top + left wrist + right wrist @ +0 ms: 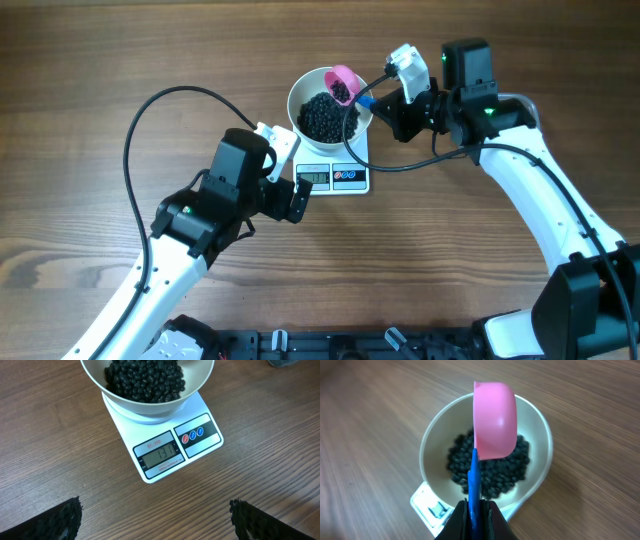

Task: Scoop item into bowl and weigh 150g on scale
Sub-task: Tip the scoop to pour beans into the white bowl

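Observation:
A white bowl (300, 95) holding a heap of black beans (322, 117) stands on the small white scale (340, 176). Its display (161, 453) reads 131. My right gripper (378, 103) is shut on the blue handle (474, 477) of a pink scoop (494, 420). The scoop hangs over the bowl's (432, 442) far rim, tipped so its rounded back faces the wrist camera, with beans (492, 475) below it. My left gripper (297, 197) stands open just in front of the scale (200, 442), both fingers (60, 520) wide apart over bare wood and nothing between them.
The wooden table (120, 60) spreads around the scale on every side. A black cable (135, 130) loops over the left arm, and another runs from the right arm past the scale's right edge. Arm bases sit along the front edge.

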